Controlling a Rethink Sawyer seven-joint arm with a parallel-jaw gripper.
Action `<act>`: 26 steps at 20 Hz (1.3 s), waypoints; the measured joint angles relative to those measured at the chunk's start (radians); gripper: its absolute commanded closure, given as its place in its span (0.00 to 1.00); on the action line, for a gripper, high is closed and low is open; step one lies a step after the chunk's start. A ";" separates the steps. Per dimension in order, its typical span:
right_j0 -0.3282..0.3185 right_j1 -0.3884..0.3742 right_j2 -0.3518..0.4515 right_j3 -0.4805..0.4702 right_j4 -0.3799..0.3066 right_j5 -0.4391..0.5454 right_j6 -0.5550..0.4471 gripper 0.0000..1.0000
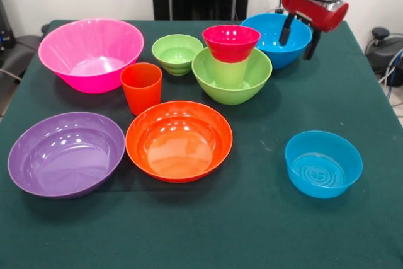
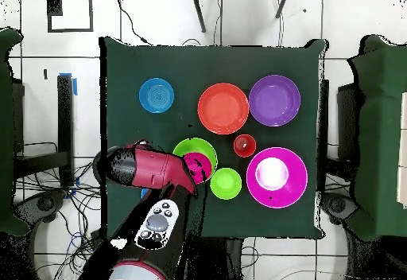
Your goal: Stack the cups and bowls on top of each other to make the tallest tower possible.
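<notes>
The tower is a medium green bowl (image 1: 231,83) holding a lime cup (image 1: 230,70), with a small red bowl (image 1: 230,42) on top; in the overhead view the red bowl (image 2: 199,168) shows beside my arm. My gripper (image 1: 300,37) is open and empty, hanging over the table just in front of a large blue bowl (image 1: 271,39) at the back right. The orange cup (image 1: 141,86) stands upright left of the tower. The pink bowl (image 1: 91,51), small green bowl (image 1: 177,53), orange bowl (image 1: 179,140), purple bowl (image 1: 66,152) and small blue bowl (image 1: 323,163) sit separately.
My arm (image 2: 151,169) covers the large blue bowl in the overhead view. The green table cloth (image 1: 252,231) has an open stretch between the orange bowl and the small blue bowl (image 2: 156,95). Chairs and cables stand around the table.
</notes>
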 measured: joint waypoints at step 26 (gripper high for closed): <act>-0.017 0.115 0.021 0.068 0.173 -0.149 0.049 0.00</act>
